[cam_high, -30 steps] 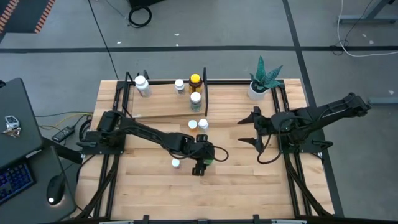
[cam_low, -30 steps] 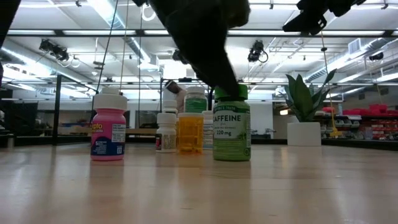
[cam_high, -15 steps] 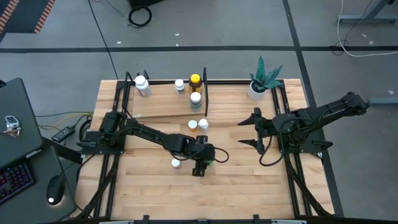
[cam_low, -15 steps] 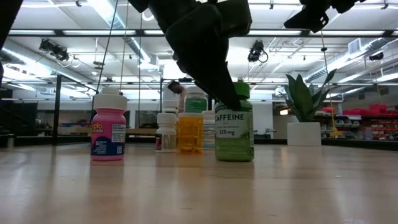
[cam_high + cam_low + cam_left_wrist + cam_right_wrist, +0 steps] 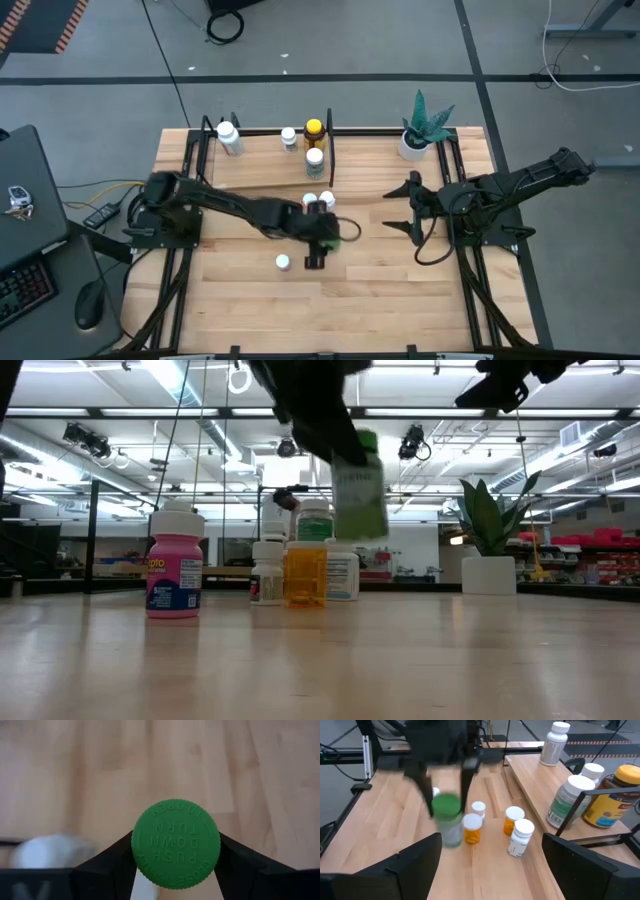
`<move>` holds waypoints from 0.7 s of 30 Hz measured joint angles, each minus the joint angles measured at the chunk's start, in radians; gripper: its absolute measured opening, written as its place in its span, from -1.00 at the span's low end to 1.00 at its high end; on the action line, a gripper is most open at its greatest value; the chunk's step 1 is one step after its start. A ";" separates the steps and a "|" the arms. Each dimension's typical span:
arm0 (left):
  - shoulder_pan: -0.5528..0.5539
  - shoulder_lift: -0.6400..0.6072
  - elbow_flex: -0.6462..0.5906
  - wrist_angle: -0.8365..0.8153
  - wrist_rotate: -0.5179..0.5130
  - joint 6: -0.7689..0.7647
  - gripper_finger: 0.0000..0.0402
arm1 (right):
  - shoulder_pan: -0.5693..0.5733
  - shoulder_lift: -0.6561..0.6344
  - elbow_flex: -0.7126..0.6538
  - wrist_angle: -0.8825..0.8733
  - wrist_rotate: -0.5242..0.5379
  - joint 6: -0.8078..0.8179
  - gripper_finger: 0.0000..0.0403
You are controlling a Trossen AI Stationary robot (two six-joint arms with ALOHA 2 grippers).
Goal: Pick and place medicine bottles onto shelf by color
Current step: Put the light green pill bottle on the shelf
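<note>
A green medicine bottle (image 5: 360, 490) with a green cap (image 5: 175, 843) hangs above mid-table, with my left gripper (image 5: 338, 233) shut on it. Two orange bottles (image 5: 472, 829) and two white ones (image 5: 521, 836) stand on their bases on the table just short of the shelf (image 5: 262, 165). A pink bottle (image 5: 175, 565) stands nearer, left of the gripper. On the shelf stand white bottles (image 5: 228, 136) and an amber, yellow-capped one (image 5: 314, 129). My right gripper (image 5: 405, 206) waits open at the right, above the table. My left gripper pinches the green bottle by its cap, one finger (image 5: 117, 862) on each side of the cap's rim (image 5: 137, 845). The fingers slant down onto it from above. The bottle hangs below them, lifted clear of the table and tipped a little.
A potted plant (image 5: 420, 130) stands at the far right corner, beside the shelf's black rods (image 5: 330, 150). The near half of the wooden table (image 5: 380, 300) is bare boards but for the pink bottle.
My left gripper has risen and drawn toward the table's far edge and the shelf, taking the green bottle with it. The bottle stood on the table a second ago; it now hangs clear of it, slightly tipped.
</note>
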 joint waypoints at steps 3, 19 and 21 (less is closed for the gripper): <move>0.022 -0.075 0.000 -0.063 -0.064 0.003 0.11 | 0.000 0.000 0.000 0.000 0.010 -0.001 0.75; 0.249 -0.273 -0.252 -0.046 -0.163 0.041 0.11 | 0.036 0.000 0.000 -0.007 0.012 0.016 0.75; 0.297 -0.311 -0.311 0.027 -0.162 0.043 0.11 | 0.047 0.000 0.000 -0.004 0.023 0.015 0.75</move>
